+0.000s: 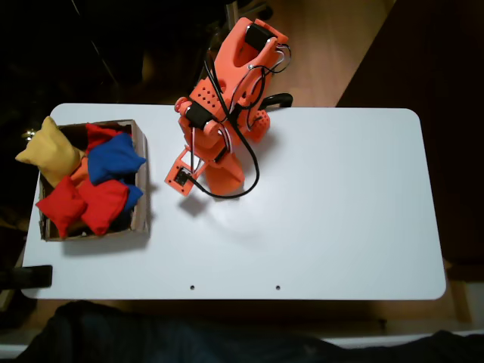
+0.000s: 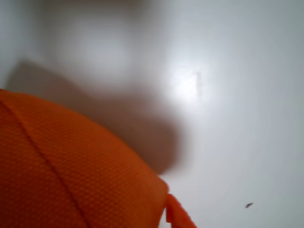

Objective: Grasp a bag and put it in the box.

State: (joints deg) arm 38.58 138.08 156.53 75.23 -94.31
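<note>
The orange bag [image 2: 71, 171] takes up the lower left of the wrist view, its woven cloth very close to the lens, and it casts a shadow on the white table below. One orange fingertip [image 2: 177, 216] shows at its right edge. In the fixed view the bag [image 1: 224, 174] lies under the folded orange arm, not yet held in my gripper [image 1: 227, 181], which is still open. The brown cardboard box [image 1: 141, 178] stands at the table's left end, well left of the gripper, and holds several beanbags.
In the box lie a yellow beanbag [image 1: 49, 150] over its left rim, a blue one [image 1: 113, 157] and red ones [image 1: 102, 204]. The white table [image 1: 340, 212] spreads out to the right. A black clamp [image 1: 30, 276] grips the front left edge.
</note>
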